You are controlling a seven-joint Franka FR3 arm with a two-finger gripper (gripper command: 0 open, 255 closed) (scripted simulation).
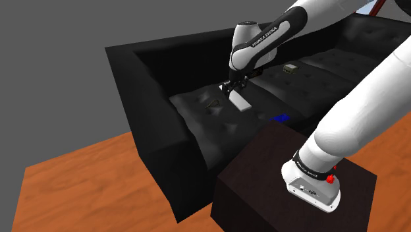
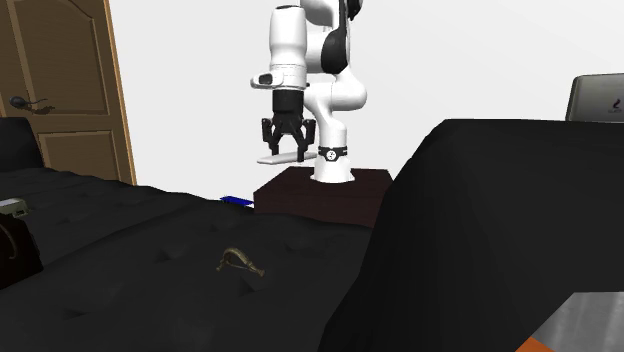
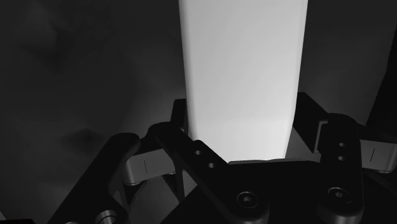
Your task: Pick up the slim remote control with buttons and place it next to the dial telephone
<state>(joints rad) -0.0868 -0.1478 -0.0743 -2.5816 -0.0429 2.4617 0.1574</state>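
A slim white remote point(image 1: 240, 101) point(image 2: 272, 158) hangs level above the black sofa's seat cushion point(image 1: 197, 118), with my gripper point(image 1: 232, 87) point(image 2: 285, 148) shut on one end of it. In the wrist view the remote point(image 3: 242, 70) runs away from the hand as a plain white slab, and the black fingers point(image 3: 184, 137) clasp its near end. A small brass-coloured thing with a curved body point(image 2: 240, 262) point(image 1: 214, 105), which looks like an animal figure, lies on the seat cushion close to the remote. No buttons show on the remote.
A small greenish box point(image 1: 288, 68) point(image 2: 10, 207) sits further along the sofa seat. Something blue point(image 1: 282, 118) point(image 2: 237, 201) lies at the seat's edge near my dark brown stand point(image 1: 290, 178). The sofa's high arm point(image 1: 151, 138) borders the seat. A wooden door point(image 2: 70, 90) stands behind.
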